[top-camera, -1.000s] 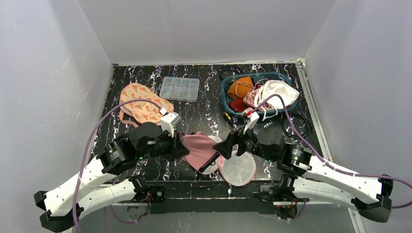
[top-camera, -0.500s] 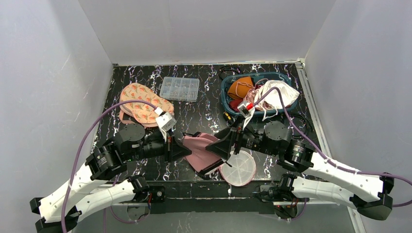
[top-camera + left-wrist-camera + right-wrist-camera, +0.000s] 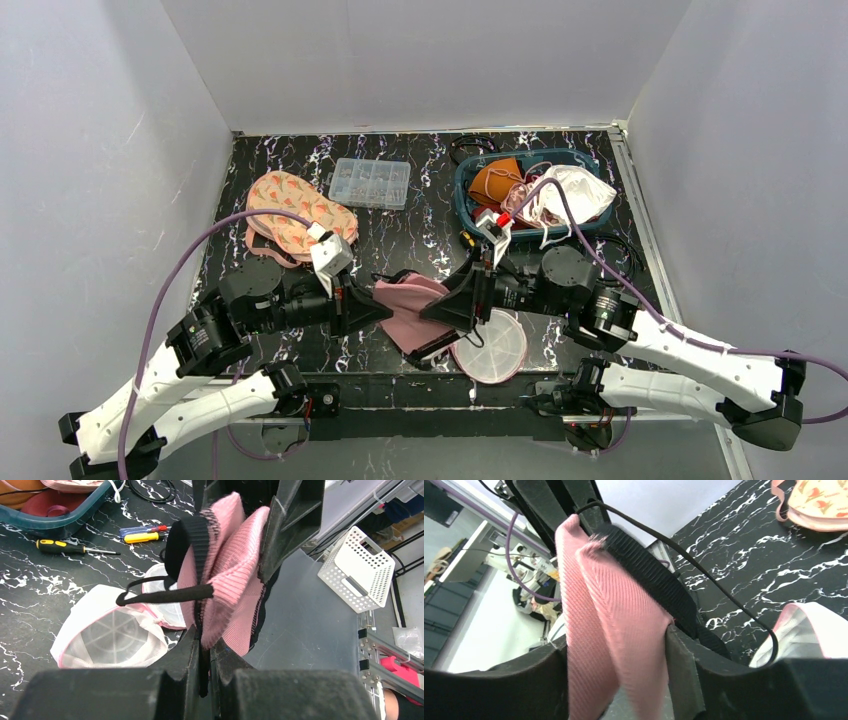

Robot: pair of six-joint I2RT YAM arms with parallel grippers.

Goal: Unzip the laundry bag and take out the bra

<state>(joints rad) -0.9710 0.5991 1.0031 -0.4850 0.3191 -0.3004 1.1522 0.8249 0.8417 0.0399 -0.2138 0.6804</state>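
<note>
Gripped by the left gripper: pink ribbed bra point(image 3: 408, 305) near the table's front edge

Left gripper point(image 3: 202, 667) is pinched almost shut on the bra's black edge; right gripper point(image 3: 619, 652) is still closing on its pink fabric. The folded bra's long axis runs gripper to gripper, beside the round white mesh laundry bag point(image 3: 495, 352).

marbled table point(image 3: 420, 190) carries laundry bag point(image 3: 490, 348), clear box point(image 3: 370, 182), teal basket point(image 3: 463, 205), screwdriver point(image 3: 52, 545).

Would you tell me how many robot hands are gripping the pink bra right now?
1. The left hand pinches the pink bra from the left, and the right hand is still closing on it from the right. None is hidden.
</note>
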